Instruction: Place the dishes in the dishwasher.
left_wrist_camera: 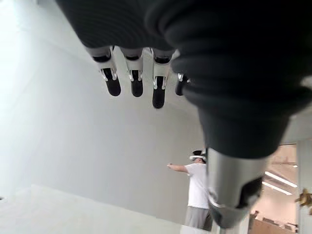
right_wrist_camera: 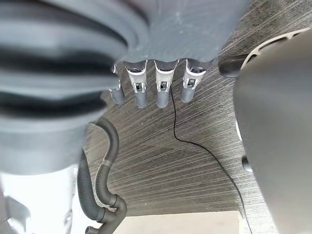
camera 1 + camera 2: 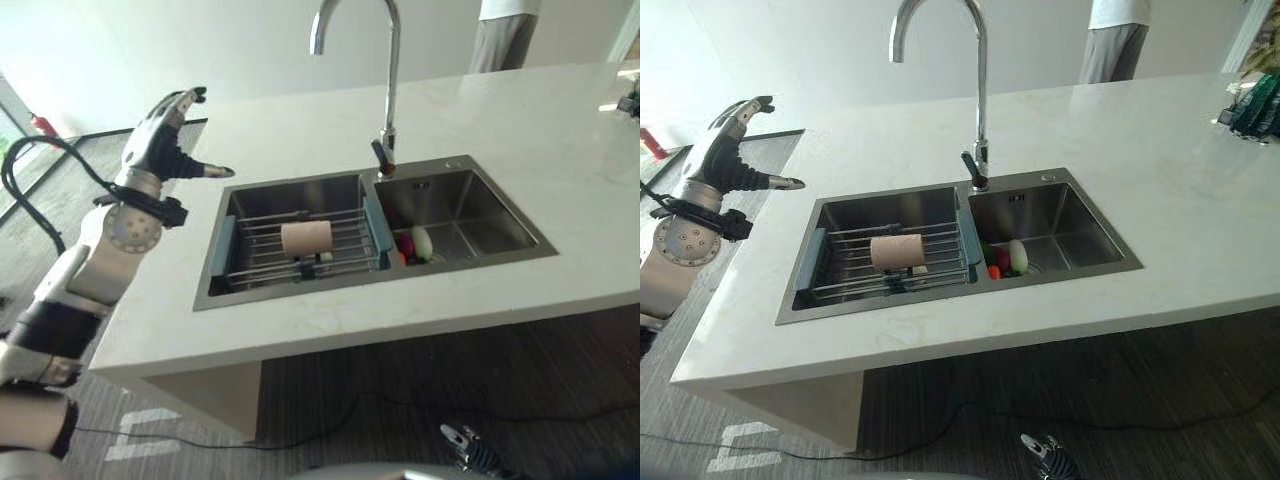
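Observation:
A beige cup lies on its side on a wire rack with blue ends, set in the left basin of the steel sink. In the right basin lie a white-and-green vegetable and small red items. My left hand is raised over the counter's left edge, apart from the sink, fingers straight and empty, thumb pointing toward the sink. My right hand hangs low near the floor below the counter, fingers straight, holding nothing.
A tall curved faucet rises behind the divider between the basins. The white counter stretches wide to the right, with green things at its far right corner. A person stands beyond the far edge. Grey drain hoses hang under the counter.

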Tool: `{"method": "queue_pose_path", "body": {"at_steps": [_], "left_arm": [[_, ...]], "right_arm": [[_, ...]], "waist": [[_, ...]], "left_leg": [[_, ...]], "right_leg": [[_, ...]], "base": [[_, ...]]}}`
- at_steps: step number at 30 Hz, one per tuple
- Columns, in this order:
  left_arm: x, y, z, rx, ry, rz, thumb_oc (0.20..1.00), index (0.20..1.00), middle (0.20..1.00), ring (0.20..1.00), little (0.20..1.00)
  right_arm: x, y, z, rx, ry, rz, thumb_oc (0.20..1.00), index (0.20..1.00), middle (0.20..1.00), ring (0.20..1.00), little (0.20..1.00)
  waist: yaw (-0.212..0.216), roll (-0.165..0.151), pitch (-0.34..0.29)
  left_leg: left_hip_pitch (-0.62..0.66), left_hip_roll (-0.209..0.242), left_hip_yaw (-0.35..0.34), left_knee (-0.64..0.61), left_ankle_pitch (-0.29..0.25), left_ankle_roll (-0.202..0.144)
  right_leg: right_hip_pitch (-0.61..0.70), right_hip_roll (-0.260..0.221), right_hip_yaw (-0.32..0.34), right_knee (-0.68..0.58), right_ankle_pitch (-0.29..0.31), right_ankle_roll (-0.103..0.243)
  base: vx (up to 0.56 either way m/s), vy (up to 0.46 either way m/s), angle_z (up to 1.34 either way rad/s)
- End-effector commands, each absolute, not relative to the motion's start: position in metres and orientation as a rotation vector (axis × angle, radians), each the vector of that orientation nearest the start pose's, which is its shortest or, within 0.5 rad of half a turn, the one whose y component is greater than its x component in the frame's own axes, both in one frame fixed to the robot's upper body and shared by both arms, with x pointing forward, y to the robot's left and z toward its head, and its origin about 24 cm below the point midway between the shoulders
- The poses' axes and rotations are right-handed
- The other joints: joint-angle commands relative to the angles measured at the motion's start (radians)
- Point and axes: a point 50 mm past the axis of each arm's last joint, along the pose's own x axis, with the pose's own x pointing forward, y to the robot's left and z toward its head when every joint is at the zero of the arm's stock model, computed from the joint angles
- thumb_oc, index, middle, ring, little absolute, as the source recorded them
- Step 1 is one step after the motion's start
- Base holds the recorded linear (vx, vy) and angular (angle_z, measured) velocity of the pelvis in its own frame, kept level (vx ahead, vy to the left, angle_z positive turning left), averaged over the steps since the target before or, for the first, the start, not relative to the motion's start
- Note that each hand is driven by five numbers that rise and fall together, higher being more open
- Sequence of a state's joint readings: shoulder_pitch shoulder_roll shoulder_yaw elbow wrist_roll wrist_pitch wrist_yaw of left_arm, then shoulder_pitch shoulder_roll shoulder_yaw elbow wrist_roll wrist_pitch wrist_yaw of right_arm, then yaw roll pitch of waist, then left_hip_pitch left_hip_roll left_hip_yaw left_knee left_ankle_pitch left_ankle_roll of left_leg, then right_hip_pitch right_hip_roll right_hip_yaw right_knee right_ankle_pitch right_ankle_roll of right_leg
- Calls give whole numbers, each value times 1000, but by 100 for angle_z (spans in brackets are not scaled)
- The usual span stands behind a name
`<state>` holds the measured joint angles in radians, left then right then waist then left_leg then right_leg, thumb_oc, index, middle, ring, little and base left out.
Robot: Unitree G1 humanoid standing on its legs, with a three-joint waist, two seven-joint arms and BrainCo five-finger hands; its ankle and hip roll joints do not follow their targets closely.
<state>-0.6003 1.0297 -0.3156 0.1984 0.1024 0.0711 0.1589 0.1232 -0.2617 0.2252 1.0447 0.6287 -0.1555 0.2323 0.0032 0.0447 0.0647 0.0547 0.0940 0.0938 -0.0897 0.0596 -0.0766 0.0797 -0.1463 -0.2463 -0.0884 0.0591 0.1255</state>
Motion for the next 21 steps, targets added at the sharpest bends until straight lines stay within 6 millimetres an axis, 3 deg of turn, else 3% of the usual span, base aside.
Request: {"method": "queue_pose_path", "body": {"at_steps": [1, 4, 14, 21], "left_arm": [[328, 284, 265, 1200, -347, 241, 1000, 1000, 1000, 1000, 1000], [338, 283, 260, 1169, -283, 209, 1000, 1000, 1000, 1000, 1000], [356, 266, 296, 1302, -316, 224, 1000, 1000, 1000, 1000, 1000], [364, 261, 283, 1353, -253, 249, 1000, 1000, 1000, 1000, 1000]], "right_arm": [[127, -223, -140, 272, 875, -65, 1000, 1000, 1000, 1000, 1000], [144, -225, -132, 252, 824, -26, 1000, 1000, 1000, 1000, 1000], [187, -215, -109, 267, 681, 73, 1000, 1000, 1000, 1000, 1000], [205, -214, -99, 231, 649, 100, 1000, 1000, 1000, 1000, 1000]], "waist": [[-13, -3, 61], [-24, -7, 101], [-26, -79, 234], [-27, -85, 269]], "left_leg": [[1, 15, -9, 3, -76, 4], [-35, 10, -14, 15, -69, 9], [-148, 26, -2, 13, -43, 6], [-173, 33, 5, 5, -25, -4]], "right_leg": [[-41, -89, 72, 8, 20, 104], [-81, -94, 99, 14, 37, 107], [-180, -77, 112, 11, 69, 104], [-202, -72, 104, 11, 70, 93]], "base": [[-89, 102, -24], [-121, 95, -12], [-162, -2, -4], [-61, 40, 0]]}}
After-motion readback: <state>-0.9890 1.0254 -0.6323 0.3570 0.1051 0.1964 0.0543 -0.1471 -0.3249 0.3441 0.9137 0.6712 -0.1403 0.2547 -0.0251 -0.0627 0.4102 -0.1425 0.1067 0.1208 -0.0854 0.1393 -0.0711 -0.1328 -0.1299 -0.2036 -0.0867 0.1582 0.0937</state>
